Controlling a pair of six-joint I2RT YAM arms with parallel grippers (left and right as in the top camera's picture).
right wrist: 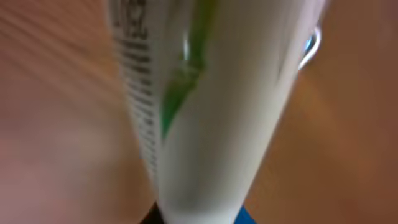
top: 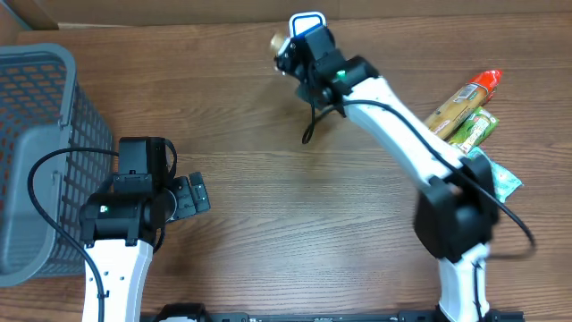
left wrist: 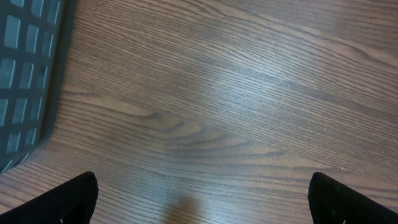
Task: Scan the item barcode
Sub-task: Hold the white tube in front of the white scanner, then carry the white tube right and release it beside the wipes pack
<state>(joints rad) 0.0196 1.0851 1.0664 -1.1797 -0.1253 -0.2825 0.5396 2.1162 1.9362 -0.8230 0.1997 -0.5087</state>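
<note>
Well, I have the right gripper (top: 291, 50) pinching the tube (right wrist: 205, 112) at the top centre of the overhead frame, just beside what I take for the scanner (top: 307, 20). Pick-up looks done; I can't confirm the scan itself. At lower left the left gripper (top: 195, 195) is spread wide and empty.

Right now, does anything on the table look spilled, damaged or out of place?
Nothing stands out. The right hand is shut on a white pack with green print, blurred in the wrist view. The spare packs lie in a loose heap on the right, none visibly torn. The basket stands upright.
</note>
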